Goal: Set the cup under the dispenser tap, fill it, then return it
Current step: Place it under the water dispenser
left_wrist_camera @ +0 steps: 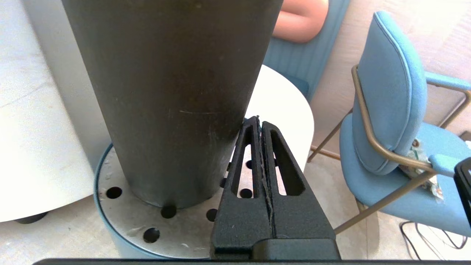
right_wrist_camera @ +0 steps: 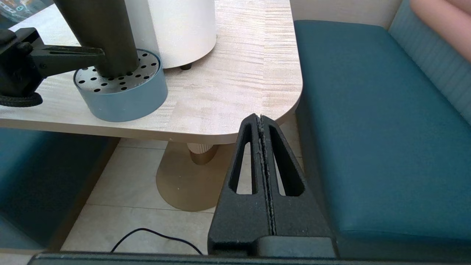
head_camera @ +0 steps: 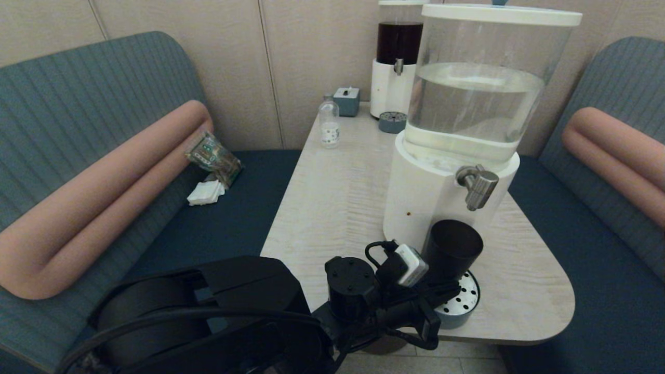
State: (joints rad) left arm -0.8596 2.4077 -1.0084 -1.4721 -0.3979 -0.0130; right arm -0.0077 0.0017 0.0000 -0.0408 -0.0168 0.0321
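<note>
Although the left hand (left_wrist_camera: 259,123) sits right beside the cup (head_camera: 451,250), its two fingers are pressed flat together with nothing between them, the tips just touching or nearly touching the cup's side wall, at about 8 o'clock of it in the head view. The right hand (right_wrist_camera: 260,119) is likewise pinched together and empty, parked low off the near edge of the counter (head_camera: 337,192), over the floor. Next out, the cup stands upright on the perforated drip tray (head_camera: 467,298), close to the white base of the clear-water dispenser (head_camera: 478,104). Above the cup, at roughly 1 o'clock, the dispenser tap (head_camera: 477,185) angles down, and its mouth looks to be over the far part of the rim. My reading is that the placing step is done or nearly so and filling is in hand: the next move calls for checking that the cup sits squarely under the spout, then working the tap. Farther back stand a small clear bottle (head_camera: 329,122) and the dark-liquid dispenser (head_camera: 397,57).
</note>
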